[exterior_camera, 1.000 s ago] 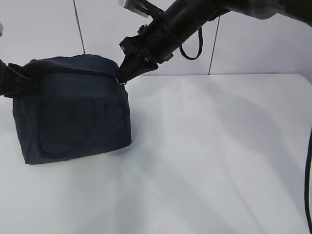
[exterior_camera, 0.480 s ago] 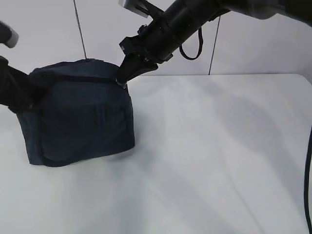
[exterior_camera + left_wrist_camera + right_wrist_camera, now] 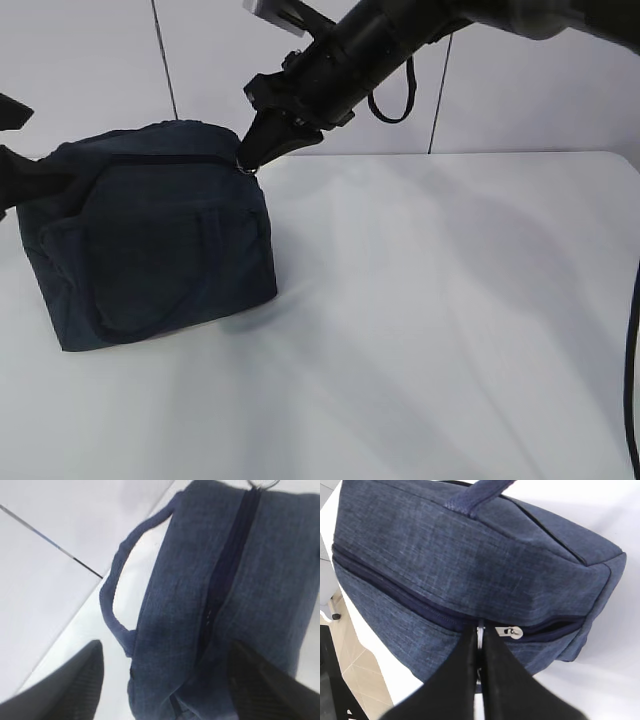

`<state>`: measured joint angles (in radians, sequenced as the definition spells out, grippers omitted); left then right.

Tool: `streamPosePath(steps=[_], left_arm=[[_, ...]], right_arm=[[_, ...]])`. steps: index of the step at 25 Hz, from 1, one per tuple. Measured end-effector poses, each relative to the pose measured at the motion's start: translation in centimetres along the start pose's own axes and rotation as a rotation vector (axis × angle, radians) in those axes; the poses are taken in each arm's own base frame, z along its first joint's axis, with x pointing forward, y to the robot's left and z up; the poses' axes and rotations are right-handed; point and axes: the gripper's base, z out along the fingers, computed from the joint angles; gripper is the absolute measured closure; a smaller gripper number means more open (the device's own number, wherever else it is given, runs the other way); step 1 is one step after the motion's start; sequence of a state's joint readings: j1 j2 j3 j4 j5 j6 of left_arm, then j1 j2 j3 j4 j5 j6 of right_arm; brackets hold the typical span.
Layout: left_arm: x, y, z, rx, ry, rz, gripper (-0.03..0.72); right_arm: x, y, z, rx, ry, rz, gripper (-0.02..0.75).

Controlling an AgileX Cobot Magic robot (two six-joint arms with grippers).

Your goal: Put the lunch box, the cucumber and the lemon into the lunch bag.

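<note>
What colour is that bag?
Dark navy blue, a faintly flecked fabric; the bag shows best in the right wrist view.

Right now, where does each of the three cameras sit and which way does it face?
Exterior: in front of the table, at a downward slant; bag on the left, right gripper at its zipper end, left gripper at the far edge.
Left wrist: above one end of the bag, looking along the closed zipper; both open fingers show.
Right wrist: at the other end, on the zipper's slider; shut gripper shows.
All three share the bag.
</note>
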<state>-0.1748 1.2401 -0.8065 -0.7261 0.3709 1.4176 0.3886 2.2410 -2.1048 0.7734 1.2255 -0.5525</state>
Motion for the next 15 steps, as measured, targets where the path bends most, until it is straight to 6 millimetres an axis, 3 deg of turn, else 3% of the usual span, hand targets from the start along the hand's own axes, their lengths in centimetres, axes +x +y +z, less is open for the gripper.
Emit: streamPosePath(steps=[6,10,15], left_arm=[[-0.6,-1.9,-1.0,0.154,-0.009,0.032,0.135],[-2.0,-4.2,-0.8,0.238,-0.049,0.151,0.139],[-2.8,-5.2,0.0,0.206,-0.057,0.305,0.157]], right_arm=[[0.0,0.0,0.0,0.0,0.0,0.011,0.751],[-0.1,0.1,0.0,-0.01,-0.006,0.026,0.751],[-0.2,0.3,0.0,-0.03,-0.018,0.038,0.751]])
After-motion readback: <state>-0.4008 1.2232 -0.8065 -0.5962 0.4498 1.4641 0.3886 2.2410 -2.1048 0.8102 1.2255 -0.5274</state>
